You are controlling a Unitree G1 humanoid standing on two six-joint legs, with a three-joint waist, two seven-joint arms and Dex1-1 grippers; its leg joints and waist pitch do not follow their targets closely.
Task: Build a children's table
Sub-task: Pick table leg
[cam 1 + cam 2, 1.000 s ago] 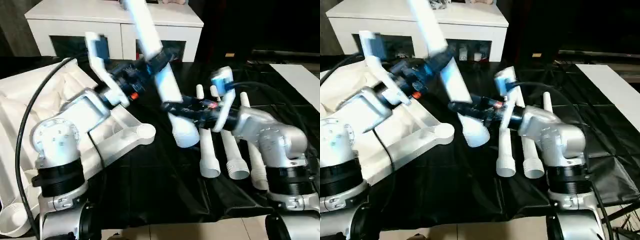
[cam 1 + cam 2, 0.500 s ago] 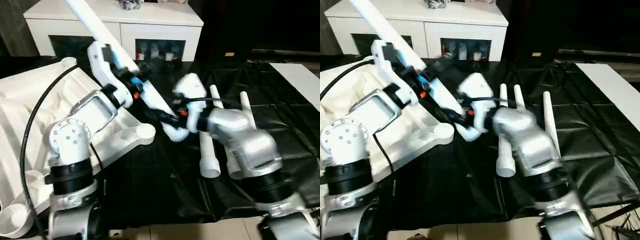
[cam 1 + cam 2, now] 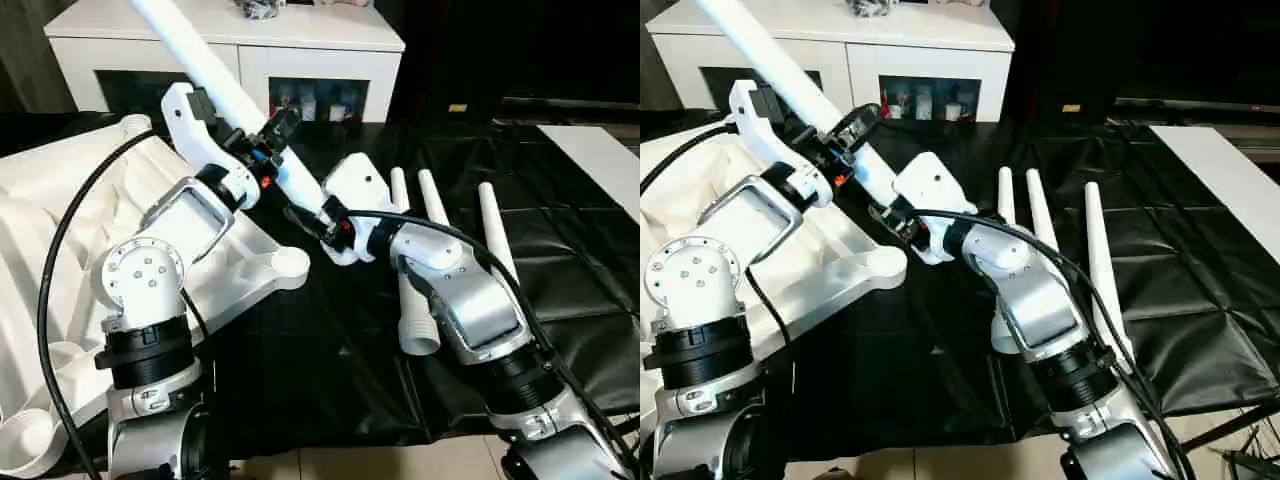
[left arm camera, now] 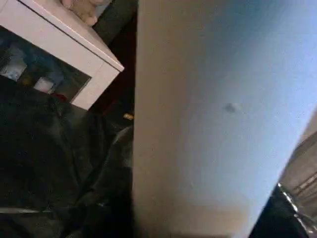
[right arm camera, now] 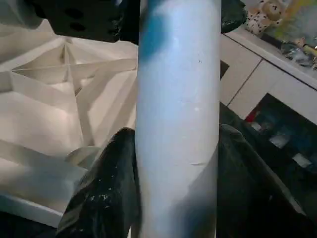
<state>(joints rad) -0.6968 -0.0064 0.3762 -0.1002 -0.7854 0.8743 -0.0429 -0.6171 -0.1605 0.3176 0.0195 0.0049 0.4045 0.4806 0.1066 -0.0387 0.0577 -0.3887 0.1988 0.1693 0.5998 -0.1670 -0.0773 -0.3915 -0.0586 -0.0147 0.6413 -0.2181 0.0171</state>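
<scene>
Black sheeting (image 3: 560, 290) covers the worktop, and on it the parts of a children's table lie apart. Its square top (image 3: 60, 240) rests upside down at about 9 o'clock in the head views, ribbed underside up, with a round corner socket (image 3: 290, 263) at the near corner toward the middle.

One long white leg (image 3: 215, 75) is held in the air, slanting from 11 o'clock down toward the centre, its lower end just above and beside that corner socket. Whether it touches the socket I cannot tell, since the claws hide the tip.

Both claws are on this leg. The left claw (image 3: 268, 140) grips it partway up, black fingers closed around the round shaft; in the left wrist view the leg (image 4: 208, 119) stands right against the camera. The right claw (image 3: 322, 218) clamps the same leg lower down, near its bottom end; in the right wrist view its dark fingers (image 5: 106, 183) sit on either side of the leg (image 5: 178, 119), with the ribbed underside (image 5: 59, 99) just behind.

Three more legs (image 3: 1040, 215) lie side by side on the sheeting at about 3 o'clock, thin ends away from the robot, wide ends toward it, partly covered by the right forearm (image 3: 470, 300).

At 12 o'clock, beyond the worktop, stands a white cabinet (image 3: 300, 50) with dark glass doors.
</scene>
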